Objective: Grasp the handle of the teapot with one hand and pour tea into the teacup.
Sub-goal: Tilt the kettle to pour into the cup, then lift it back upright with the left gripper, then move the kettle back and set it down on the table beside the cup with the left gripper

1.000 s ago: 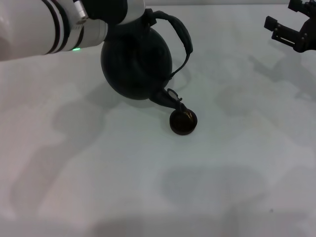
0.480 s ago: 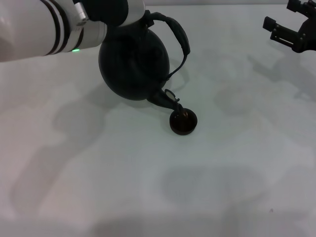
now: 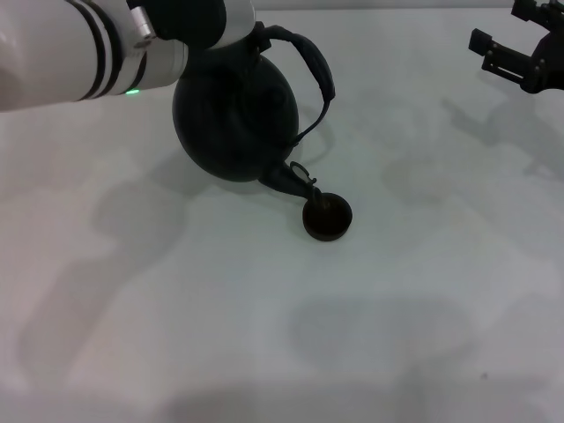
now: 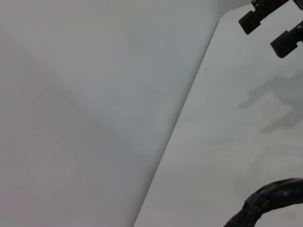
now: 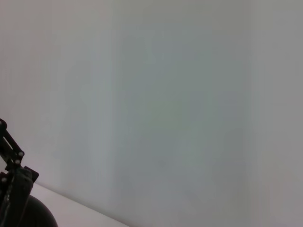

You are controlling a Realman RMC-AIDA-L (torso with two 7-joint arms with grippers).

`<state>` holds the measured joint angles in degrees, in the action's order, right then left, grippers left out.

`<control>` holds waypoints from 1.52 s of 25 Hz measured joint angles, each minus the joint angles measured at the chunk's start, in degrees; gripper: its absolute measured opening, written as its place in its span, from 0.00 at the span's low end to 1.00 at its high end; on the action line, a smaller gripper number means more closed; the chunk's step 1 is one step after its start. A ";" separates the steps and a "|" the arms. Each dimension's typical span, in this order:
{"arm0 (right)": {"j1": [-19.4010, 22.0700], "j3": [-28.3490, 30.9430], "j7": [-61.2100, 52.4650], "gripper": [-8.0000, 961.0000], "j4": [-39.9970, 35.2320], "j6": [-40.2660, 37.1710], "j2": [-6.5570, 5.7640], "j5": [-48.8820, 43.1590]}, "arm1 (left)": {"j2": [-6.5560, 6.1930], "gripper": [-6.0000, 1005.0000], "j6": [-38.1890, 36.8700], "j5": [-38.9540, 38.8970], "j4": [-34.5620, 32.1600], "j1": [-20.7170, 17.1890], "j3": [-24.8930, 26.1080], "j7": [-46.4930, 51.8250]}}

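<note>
teapot shifted slightly left and up, spout above teacup

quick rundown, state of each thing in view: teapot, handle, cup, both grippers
teapot: lifted and tilted, spout down over the cup
handle: swung out to the side, near the left arm's end
teacup: upright on the table, under the spout tip
left gripper: hidden behind arm and pot
right gripper: parked far right, away from the work

Soft, even overhead light; several faint overlapping shadows spread across the pale table.
</note>
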<state>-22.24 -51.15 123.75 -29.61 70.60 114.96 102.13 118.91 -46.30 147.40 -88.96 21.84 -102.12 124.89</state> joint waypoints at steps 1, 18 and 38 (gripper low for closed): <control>0.00 0.00 0.00 0.88 0.06 -0.01 0.00 0.00 | 0.00 0.12 0.00 0.00 0.01 0.00 0.00 0.00; 0.25 0.00 0.18 0.88 0.61 -0.02 0.00 0.00 | 0.09 0.12 0.57 -5.35 -0.15 -1.88 2.87 2.44; 0.43 -0.44 -0.39 0.88 0.60 0.27 0.00 -0.39 | -0.23 0.12 -1.65 -48.46 9.16 -15.70 20.92 -31.89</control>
<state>-21.81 -51.59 123.37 -29.00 70.87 114.96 101.73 118.69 -47.94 98.94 -79.80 6.15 -81.21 93.01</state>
